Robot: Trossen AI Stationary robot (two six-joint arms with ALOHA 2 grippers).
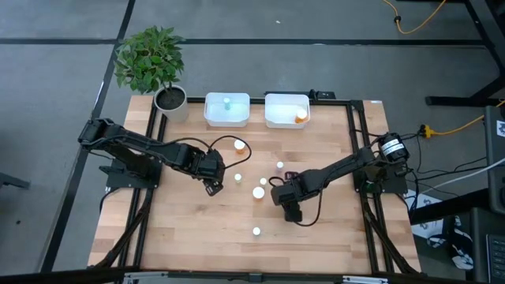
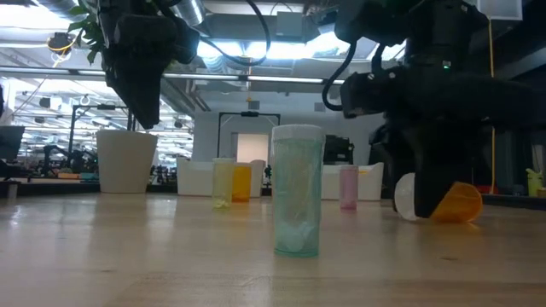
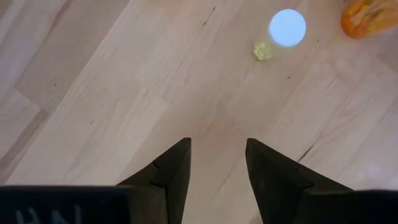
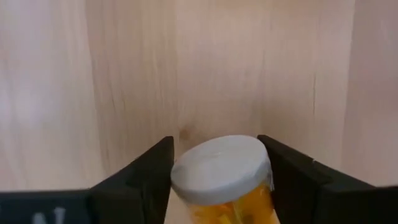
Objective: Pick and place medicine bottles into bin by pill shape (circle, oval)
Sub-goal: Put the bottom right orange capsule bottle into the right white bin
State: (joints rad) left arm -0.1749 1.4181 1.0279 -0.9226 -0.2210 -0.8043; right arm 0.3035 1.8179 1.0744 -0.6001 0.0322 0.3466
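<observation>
My right gripper (image 1: 292, 211) is low over the middle of the table, shut on an orange bottle with a white cap (image 4: 221, 168); the bottle also shows in the low view (image 2: 452, 205). My left gripper (image 1: 213, 186) is open and empty, raised above the table left of centre (image 3: 214, 168). Several small white-capped bottles stand loose on the table: two orange (image 1: 239, 145), others pale (image 1: 258, 192), and one near the front (image 1: 256, 231). A pale green bottle (image 1: 226, 102) is in the left bin and an orange one (image 1: 301, 117) is in the right bin. My right gripper pinches the orange bottle between its two fingers (image 4: 152, 171), just behind the white cap (image 4: 186, 177). The cap hides the exact place of contact. The fingers come from above and lie across the bottle. The bottle is on its side, tilted, low at the table (image 2: 426, 215).
Two white bins (image 1: 210, 118) (image 1: 272, 120) stand at the far edge, with a potted plant (image 1: 170, 99) to their left. A black frame rail (image 1: 359, 150) borders the table. Bare wood lies toward the near edge. Cables trail near both arms.
</observation>
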